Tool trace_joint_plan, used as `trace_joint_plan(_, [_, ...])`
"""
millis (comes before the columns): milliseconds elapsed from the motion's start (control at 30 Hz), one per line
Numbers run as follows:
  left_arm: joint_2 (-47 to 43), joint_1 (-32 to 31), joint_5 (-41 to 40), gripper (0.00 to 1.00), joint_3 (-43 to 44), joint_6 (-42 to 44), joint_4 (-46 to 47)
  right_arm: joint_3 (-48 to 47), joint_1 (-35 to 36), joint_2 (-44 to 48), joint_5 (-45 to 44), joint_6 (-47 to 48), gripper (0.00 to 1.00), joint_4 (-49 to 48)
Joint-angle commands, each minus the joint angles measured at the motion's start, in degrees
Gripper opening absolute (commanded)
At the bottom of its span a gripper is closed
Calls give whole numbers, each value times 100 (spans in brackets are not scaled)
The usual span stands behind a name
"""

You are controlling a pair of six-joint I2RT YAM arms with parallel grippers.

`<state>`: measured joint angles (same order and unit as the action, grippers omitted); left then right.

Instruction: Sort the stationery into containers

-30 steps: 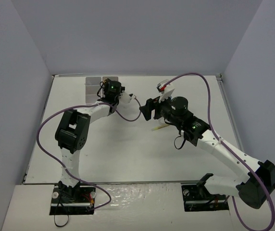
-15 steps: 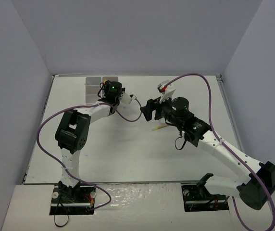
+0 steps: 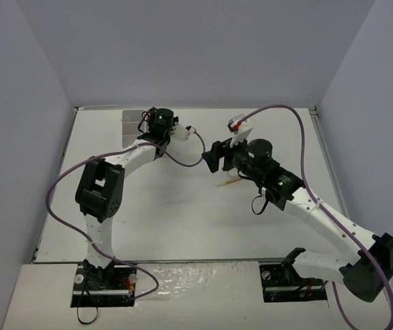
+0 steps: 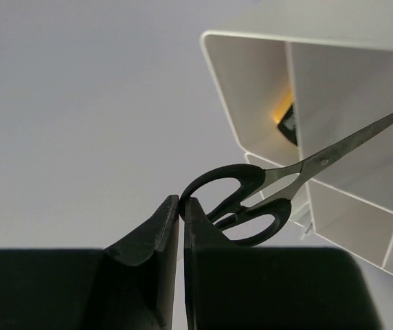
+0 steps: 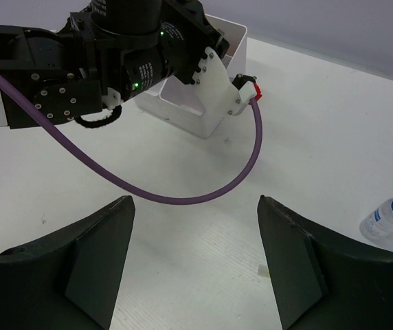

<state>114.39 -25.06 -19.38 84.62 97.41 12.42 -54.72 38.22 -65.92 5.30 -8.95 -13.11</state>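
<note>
At containers [image 4: 251, 82], left fingers [image 4: 156, 234] pinch scissors [image 4: 251, 199] handle; yellow-black item [image 4: 286, 118] inside indistinct. Right fingers [image 5: 93, 261] spread; bottle [image 5: 387, 218] cut off.

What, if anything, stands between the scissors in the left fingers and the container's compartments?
Nothing visible does. The left fingers pinch the scissors by a handle loop, blades reaching across the container openings. One compartment holds a yellow and black item inside.

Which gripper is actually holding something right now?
The left gripper: pinched shut on the black handle loop of the scissors, blades toward the containers. The right gripper stands open, empty.
</note>
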Motion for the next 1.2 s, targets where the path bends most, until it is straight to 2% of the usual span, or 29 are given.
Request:
trace_joint_plan(0, [-577, -8, -51, 0, 607, -178, -2, -29, -42, 234, -89, -10, 69, -351])
trace_joint_plan(300, [-891, 37, -110, 0, 595, -108, -91, -53, -65, 247, -73, -1, 70, -336])
trace_joint_plan(600, [-1605, 413, -72, 0, 529, -380, -943, -21, -88, 285, -55, 58, 70, -320])
trace_joint_plan(733, [-1824, 496, -160, 0, 283, -430, -1021, -21, -98, 259, 35, 25, 70, -355])
trace_joint_plan(1167, [-1880, 546, -224, 0, 209, -591, -1234, -12, -121, 259, 32, -15, 70, -341])
